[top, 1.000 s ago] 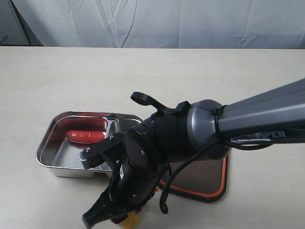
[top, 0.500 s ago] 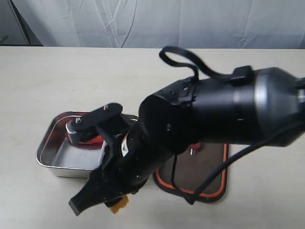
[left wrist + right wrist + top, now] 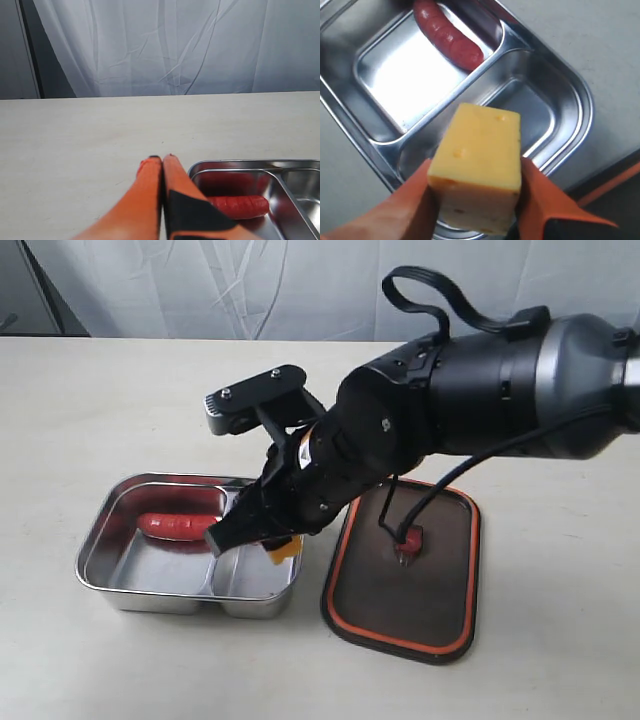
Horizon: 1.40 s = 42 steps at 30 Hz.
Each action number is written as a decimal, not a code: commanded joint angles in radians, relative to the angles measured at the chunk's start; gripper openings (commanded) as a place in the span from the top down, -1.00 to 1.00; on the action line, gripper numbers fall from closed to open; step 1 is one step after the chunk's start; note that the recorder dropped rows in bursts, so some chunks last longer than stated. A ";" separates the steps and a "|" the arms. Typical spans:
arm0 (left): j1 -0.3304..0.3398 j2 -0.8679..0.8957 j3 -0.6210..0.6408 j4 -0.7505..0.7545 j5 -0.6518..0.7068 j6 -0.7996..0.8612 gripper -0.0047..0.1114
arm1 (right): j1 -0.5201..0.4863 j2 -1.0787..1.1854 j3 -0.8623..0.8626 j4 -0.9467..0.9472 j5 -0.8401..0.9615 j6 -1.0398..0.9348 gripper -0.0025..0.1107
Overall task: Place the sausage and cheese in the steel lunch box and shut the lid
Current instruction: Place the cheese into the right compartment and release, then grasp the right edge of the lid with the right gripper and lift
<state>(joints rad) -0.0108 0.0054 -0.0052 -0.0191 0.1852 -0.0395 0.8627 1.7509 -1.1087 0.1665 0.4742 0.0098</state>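
The steel lunch box [image 3: 98,545] lies open on the left of the table, with the dark-red sausage [image 3: 176,525] in its larger compartment. My right gripper [image 3: 258,538] hangs just above the box's smaller right compartment, shut on the yellow cheese [image 3: 286,552]. The right wrist view shows the cheese [image 3: 480,145] pinched between the orange fingers [image 3: 540,200] over the empty small compartment, with the sausage [image 3: 447,35] beyond the divider. The dark lid [image 3: 400,615] lies orange rim up to the right of the box, valve [image 3: 408,545] showing. My left gripper [image 3: 162,159] is shut and empty, raised above the table well short of the box.
Bare beige table surrounds the box and lid. A white curtain [image 3: 320,285] hangs along the far edge. The bulky right arm [image 3: 460,400] reaches over the lid from the right. The left arm is out of the exterior view.
The right arm has risen from the near table edge and swung away, carrying the cheese from in front of the box to above its small compartment.
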 commanded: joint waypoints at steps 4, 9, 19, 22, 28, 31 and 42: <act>0.000 -0.005 0.005 0.007 -0.004 -0.002 0.92 | -0.004 0.021 -0.035 -0.008 -0.011 -0.010 -0.02; 0.000 -0.005 0.005 0.007 -0.004 -0.002 0.92 | -0.024 0.015 -0.109 -0.012 0.085 0.009 -0.02; 0.000 -0.005 0.005 0.007 -0.004 -0.002 0.92 | -0.290 -0.026 -0.075 -0.090 0.281 0.078 -0.02; 0.000 -0.005 0.005 0.007 -0.004 -0.002 0.92 | -0.376 -0.026 -0.023 -0.090 0.286 0.096 -0.02; 0.000 -0.005 0.005 0.007 -0.004 -0.002 0.92 | -0.474 -0.026 0.118 -0.087 0.268 0.098 -0.02; 0.000 -0.005 0.005 0.007 -0.004 -0.002 0.92 | -0.479 -0.026 0.171 -0.087 0.236 0.098 -0.02; 0.000 -0.005 0.005 0.007 -0.004 -0.002 0.92 | -0.479 0.040 0.218 -0.083 0.182 0.123 -0.02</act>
<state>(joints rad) -0.0108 0.0054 -0.0052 -0.0191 0.1852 -0.0395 0.3892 1.7617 -0.8955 0.0860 0.6682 0.1267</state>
